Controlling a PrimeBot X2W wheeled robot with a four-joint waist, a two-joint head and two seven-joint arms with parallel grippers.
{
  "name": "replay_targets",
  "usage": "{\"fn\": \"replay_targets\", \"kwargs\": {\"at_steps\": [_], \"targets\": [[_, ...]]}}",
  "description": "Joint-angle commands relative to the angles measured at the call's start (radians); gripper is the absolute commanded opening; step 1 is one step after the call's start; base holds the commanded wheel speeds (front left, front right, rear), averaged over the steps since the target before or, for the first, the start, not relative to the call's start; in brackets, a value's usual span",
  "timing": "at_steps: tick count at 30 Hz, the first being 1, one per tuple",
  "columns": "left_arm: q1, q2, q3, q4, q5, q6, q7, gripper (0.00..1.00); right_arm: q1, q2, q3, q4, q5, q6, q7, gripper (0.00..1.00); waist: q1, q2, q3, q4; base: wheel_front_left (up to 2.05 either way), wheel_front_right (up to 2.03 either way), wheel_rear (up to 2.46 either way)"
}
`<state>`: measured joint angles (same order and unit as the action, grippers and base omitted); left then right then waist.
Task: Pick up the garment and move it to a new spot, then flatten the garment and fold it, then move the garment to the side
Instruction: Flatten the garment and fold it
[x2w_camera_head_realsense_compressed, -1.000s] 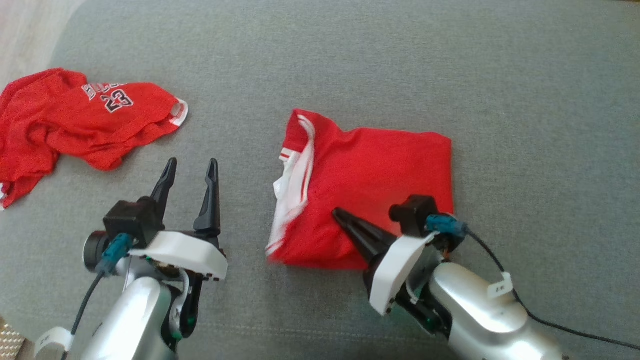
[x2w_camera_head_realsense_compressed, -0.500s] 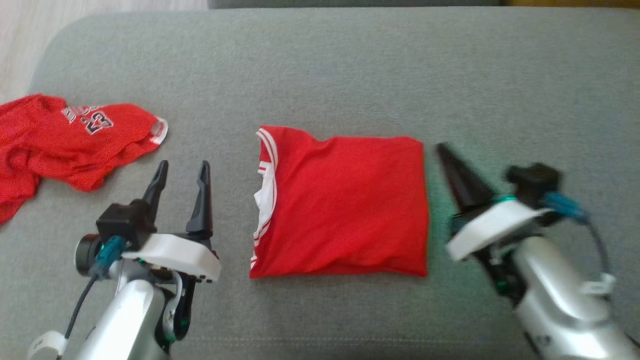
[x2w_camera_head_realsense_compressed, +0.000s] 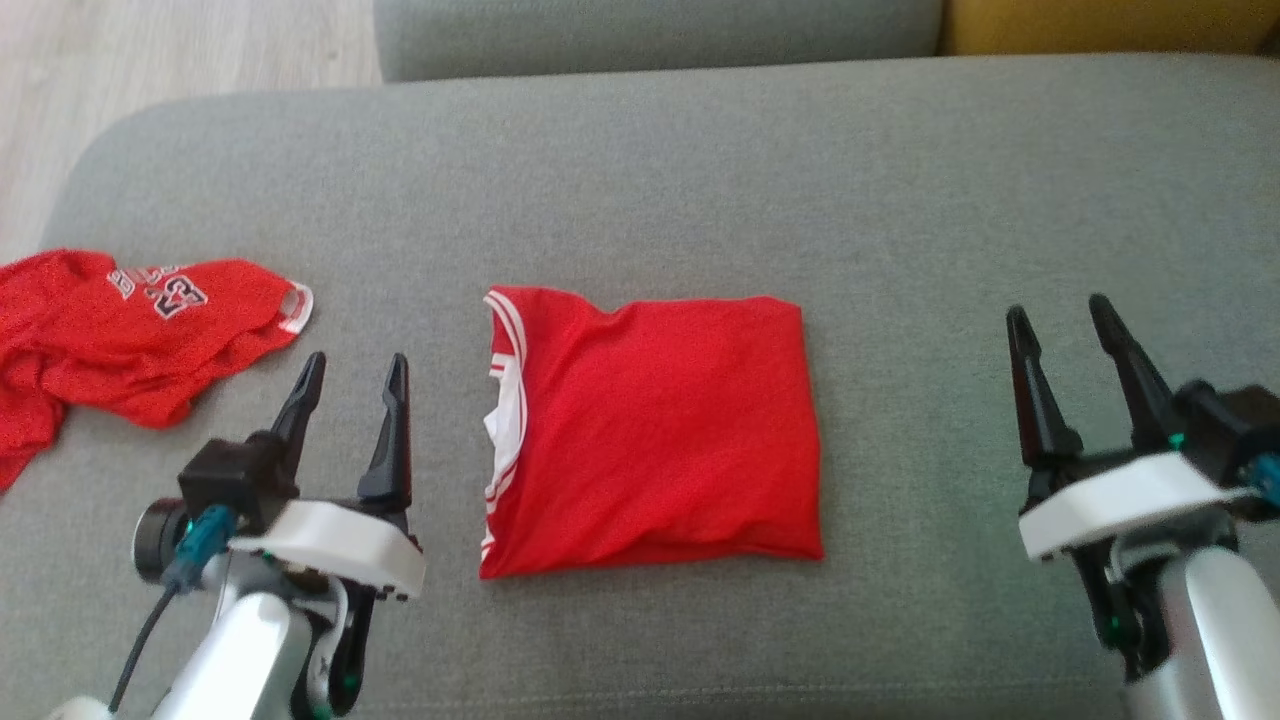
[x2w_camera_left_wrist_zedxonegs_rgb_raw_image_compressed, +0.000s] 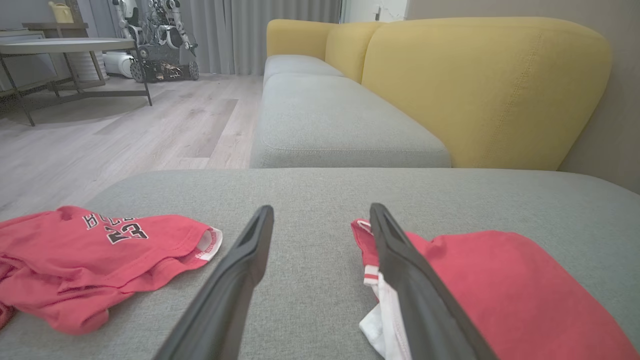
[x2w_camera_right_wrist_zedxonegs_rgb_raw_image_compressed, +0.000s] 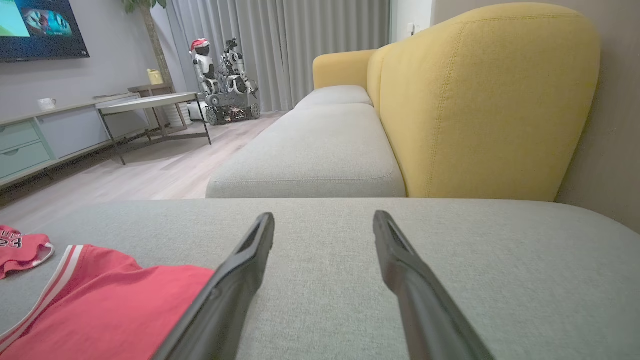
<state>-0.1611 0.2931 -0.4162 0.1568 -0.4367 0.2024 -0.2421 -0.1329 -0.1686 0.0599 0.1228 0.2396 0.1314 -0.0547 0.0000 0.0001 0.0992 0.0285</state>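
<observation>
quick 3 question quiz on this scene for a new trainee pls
1. True or false: the right gripper is shut on the folded red garment.
2. Where does the crumpled number 23 jersey lie relative to the folded garment? A) to the robot's left B) to the robot's right C) on top of it
3. Fill in: both red garments lie on a grey sofa ____.
Key: 1 false, it stands open, apart from the garment. 2 A. 3 cushion.
</observation>
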Motion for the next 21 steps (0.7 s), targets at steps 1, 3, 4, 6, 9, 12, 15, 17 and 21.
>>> {"fn": "replay_targets", "kwargs": {"at_steps": [1, 3, 4, 6, 9, 12, 15, 17, 21], "targets": [[-0.016, 0.032, 0.038, -0.038, -0.002, 0.008, -0.001, 1.0, -0.003, -0.005, 0.011, -0.05, -0.008, -0.001, 0.01, 1.0, 0.0, -0.0001, -0.013, -0.006, 0.0, 0.0, 0.0], [0.0, 0.034, 0.038, -0.047, -0.006, 0.012, 0.0, 1.0, 0.033, 0.001, 0.003, -0.089, -0.016, -0.001, 0.031, 1.0, 0.0, -0.0001, -0.028, -0.008, 0.0, 0.0, 0.0], [0.01, 0.035, 0.038, -0.052, -0.007, 0.014, 0.0, 1.0, 0.05, 0.004, 0.0, -0.105, -0.019, -0.001, 0.041, 1.0, 0.0, -0.0001, -0.037, -0.009, 0.0, 0.0, 0.0], [0.029, 0.038, 0.038, -0.062, -0.01, 0.017, 0.001, 1.0, 0.08, 0.009, -0.01, -0.135, -0.023, -0.001, 0.06, 1.0, 0.0, -0.0001, -0.051, -0.011, 0.0, 0.0, 0.0], [0.057, 0.042, 0.036, -0.075, -0.017, 0.019, 0.002, 1.0, 0.117, 0.015, -0.025, -0.17, -0.028, -0.001, 0.084, 1.0, 0.0, -0.0001, -0.073, -0.012, 0.0, 0.0, 0.0], [0.084, 0.046, 0.037, -0.084, -0.024, 0.025, 0.005, 1.0, 0.149, 0.018, -0.029, -0.196, -0.03, -0.001, 0.103, 1.0, 0.0, -0.0001, -0.092, -0.013, 0.0, 0.0, 0.0], [0.104, 0.05, 0.04, -0.092, -0.03, 0.03, 0.005, 1.0, 0.174, 0.023, -0.035, -0.218, -0.032, -0.001, 0.118, 1.0, 0.0, -0.0001, -0.106, -0.013, 0.0, 0.0, 0.0], [0.112, 0.052, 0.04, -0.097, -0.032, 0.033, 0.006, 1.0, 0.186, 0.027, -0.041, -0.231, -0.033, -0.001, 0.127, 1.0, 0.0, -0.0001, -0.11, -0.012, 0.0, 0.0, 0.0], [0.121, 0.057, 0.041, -0.106, -0.033, 0.04, 0.008, 1.0, 0.199, 0.03, -0.044, -0.25, -0.037, -0.001, 0.142, 1.0, 0.0, -0.0001, -0.115, -0.011, 0.0, 0.0, 0.0]]}}
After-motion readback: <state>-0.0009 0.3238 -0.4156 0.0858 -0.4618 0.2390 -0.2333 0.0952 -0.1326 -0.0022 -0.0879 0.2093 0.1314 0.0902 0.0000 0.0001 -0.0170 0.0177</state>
